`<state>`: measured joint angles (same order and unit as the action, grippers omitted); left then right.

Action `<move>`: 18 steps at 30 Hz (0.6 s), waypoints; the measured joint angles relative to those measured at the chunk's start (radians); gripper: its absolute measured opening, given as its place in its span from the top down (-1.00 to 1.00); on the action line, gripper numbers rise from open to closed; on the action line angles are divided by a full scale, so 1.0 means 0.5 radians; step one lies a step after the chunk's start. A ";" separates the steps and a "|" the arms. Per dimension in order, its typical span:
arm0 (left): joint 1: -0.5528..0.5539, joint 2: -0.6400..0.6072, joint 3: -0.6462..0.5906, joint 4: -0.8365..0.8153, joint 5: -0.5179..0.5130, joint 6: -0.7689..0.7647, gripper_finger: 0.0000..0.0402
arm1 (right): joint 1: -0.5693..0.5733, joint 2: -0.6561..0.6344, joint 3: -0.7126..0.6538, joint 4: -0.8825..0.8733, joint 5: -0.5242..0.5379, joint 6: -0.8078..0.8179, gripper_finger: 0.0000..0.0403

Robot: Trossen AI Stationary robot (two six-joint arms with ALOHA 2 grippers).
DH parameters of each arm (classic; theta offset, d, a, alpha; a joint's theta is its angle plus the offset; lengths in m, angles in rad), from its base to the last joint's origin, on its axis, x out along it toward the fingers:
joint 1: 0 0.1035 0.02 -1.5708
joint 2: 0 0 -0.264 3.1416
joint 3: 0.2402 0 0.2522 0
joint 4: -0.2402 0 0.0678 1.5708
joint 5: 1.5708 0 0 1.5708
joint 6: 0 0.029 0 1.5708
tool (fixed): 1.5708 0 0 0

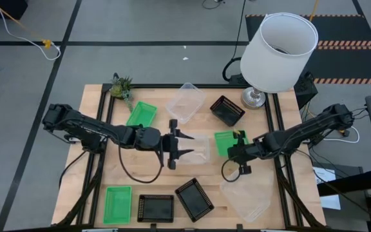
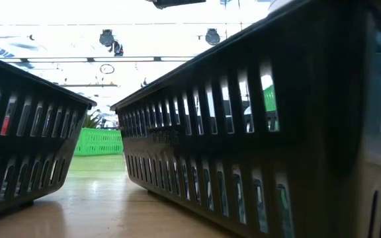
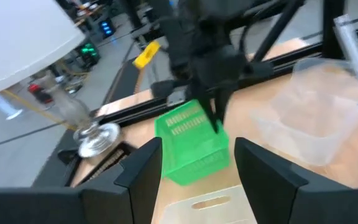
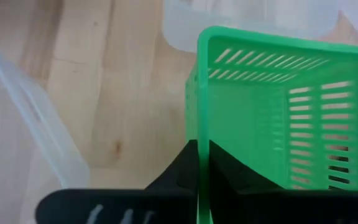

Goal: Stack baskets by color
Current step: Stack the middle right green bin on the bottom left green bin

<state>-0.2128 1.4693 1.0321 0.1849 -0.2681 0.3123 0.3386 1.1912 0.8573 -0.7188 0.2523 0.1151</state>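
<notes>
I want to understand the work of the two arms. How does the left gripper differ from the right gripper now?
The left gripper is open and holds nothing; the right gripper is shut on the wall of a green basket. The left gripper hovers at a clear basket in the middle of the table; the right gripper is at the green basket beside it. Both are dark, two-fingered, and point toward each other.

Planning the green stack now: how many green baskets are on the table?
3. One green basket sits at the far left by the plant, one at the near-left edge, one mid-right, its wall pinched by the right gripper. None appears hidden.
</notes>
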 joint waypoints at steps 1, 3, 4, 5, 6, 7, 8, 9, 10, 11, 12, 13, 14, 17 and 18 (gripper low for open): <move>-0.013 0.000 0.014 -0.031 -0.011 0.015 -0.02 | 0.006 0.001 0.028 -0.037 0.028 -0.018 0.96; -0.074 0.003 0.103 -0.163 -0.009 0.037 -0.02 | 0.008 0.001 0.077 -0.093 0.066 -0.049 0.96; -0.113 0.017 0.169 -0.240 -0.009 0.029 -0.02 | 0.008 0.001 0.099 -0.114 0.070 -0.062 0.96; -0.148 0.053 0.253 -0.320 -0.012 0.009 -0.02 | 0.011 0.001 0.126 -0.149 0.067 -0.081 0.97; -0.188 0.090 0.345 -0.419 -0.030 -0.001 -0.02 | 0.016 0.002 0.156 -0.186 0.066 -0.114 0.97; -0.230 0.129 0.427 -0.550 -0.064 -0.002 -0.02 | 0.023 0.002 0.192 -0.211 0.066 -0.155 0.97; -0.270 0.183 0.511 -0.675 -0.098 0.005 -0.02 | 0.030 0.001 0.231 -0.215 0.066 -0.200 0.97; -0.296 0.260 0.616 -0.748 -0.110 0.027 -0.02 | 0.036 -0.001 0.265 -0.202 0.066 -0.247 0.97; -0.320 0.330 0.718 -0.803 -0.109 0.053 -0.02 | 0.043 0.000 0.297 -0.189 0.067 -0.282 0.97; -0.341 0.383 0.810 -0.902 -0.109 0.069 -0.02 | 0.055 0.000 0.322 -0.180 0.069 -0.305 0.97; -0.357 0.441 0.903 -1.014 -0.109 0.073 -0.02 | 0.065 0.000 0.339 -0.168 0.068 -0.322 0.97; -0.368 0.503 1.006 -1.082 -0.108 0.064 -0.02 | 0.076 -0.001 0.349 -0.138 0.068 -0.351 0.97; -0.370 0.563 1.106 -1.127 -0.105 0.039 -0.02 | 0.094 0.000 0.357 -0.124 0.067 -0.378 0.97; -0.363 0.711 1.325 -1.373 -0.098 -0.034 -0.02 | 0.153 -0.001 0.345 -0.128 0.066 -0.424 0.97; -0.357 0.756 1.384 -1.384 -0.089 -0.038 -0.02 | 0.171 0.001 0.340 -0.120 0.063 -0.428 0.97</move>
<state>-0.3913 1.8475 1.7239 -0.5073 -0.3124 0.2933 0.4242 1.1917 1.0272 -0.7789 0.2838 -0.0987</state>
